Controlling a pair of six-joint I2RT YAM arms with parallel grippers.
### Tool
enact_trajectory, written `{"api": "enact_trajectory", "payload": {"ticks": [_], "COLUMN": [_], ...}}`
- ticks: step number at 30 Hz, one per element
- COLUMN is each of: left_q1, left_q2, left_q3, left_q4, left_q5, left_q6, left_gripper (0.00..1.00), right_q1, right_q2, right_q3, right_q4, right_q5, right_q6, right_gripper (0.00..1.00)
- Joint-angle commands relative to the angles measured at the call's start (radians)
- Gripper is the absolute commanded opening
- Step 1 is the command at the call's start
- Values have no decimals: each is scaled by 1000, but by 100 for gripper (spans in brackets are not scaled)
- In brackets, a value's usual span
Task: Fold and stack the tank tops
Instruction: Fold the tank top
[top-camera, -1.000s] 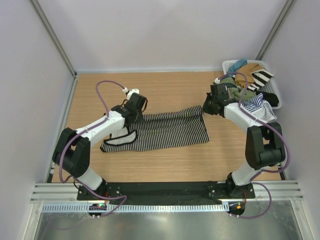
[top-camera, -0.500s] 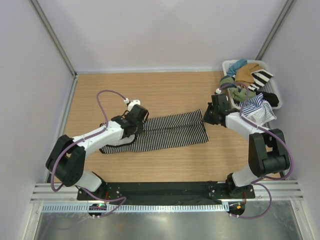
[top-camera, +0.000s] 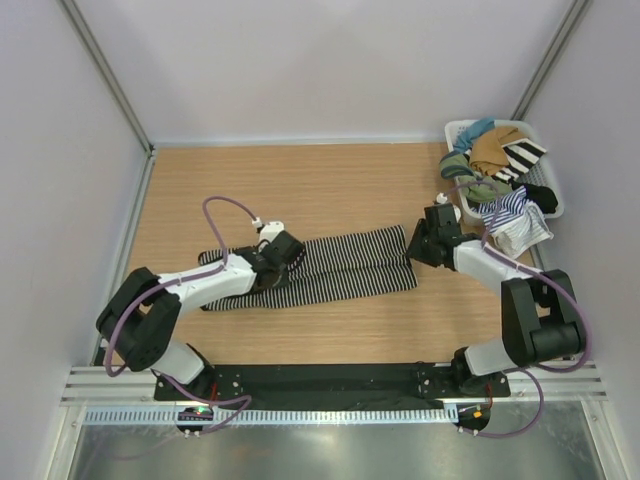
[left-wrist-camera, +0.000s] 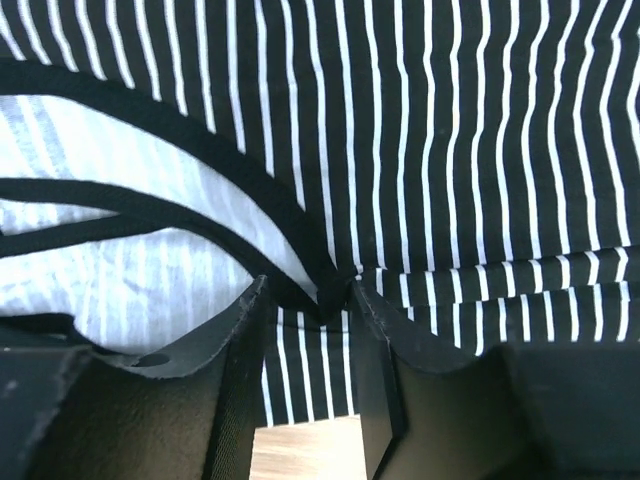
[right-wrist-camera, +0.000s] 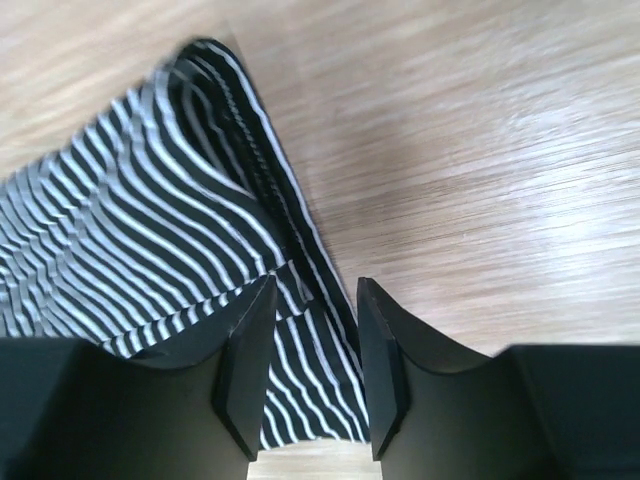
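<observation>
The left pincer (top-camera: 290, 254) hovers low, fingers apart, over the neckline end of the fine black-and-white tank top (top-camera: 345, 265), which lies partly folded over lengthwise on the wooden surface (top-camera: 330, 180). At the hem end, the right pincer (top-camera: 414, 240) straddles the cloth's edge, fingers likewise apart. The blue-and-white tank top (top-camera: 512, 222) drapes over the basket's (top-camera: 455, 130) near edge.

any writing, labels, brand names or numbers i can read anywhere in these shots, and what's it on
None can be read in any view.
The black-and-white tank top shows only stripes, with no tag or print visible.
The basket and the table show no lettering.
The small boards by the arm bases are too small to tell whether they carry any marking.
</observation>
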Motion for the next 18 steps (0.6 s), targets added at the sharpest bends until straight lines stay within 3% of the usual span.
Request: {"api": "enact_trajectory", "payload": {"ticks": [1,6,9,18], "left_q1": [-9,-9,-7,19], "left_q2": [-67,-139,-146,-127], "left_q3": [10,38,65,112], "left_q4": [-21,-60,-80,-95], "left_q5": [-62,-77,-75,-48], "left_q6": [-23,-18,-14,-6], "left_gripper": [40,43,44,45], "right_q1": [12,14,18,38], "right_q2": [-107,-96,-43,2], "right_q3": [31,125,168,94], "right_q4": [-9,-34,-74,-6], "right_q5": [72,57,19,9], "right_q6": [-4,-31,-33,-15], "right_gripper": [45,57,55,47]}}
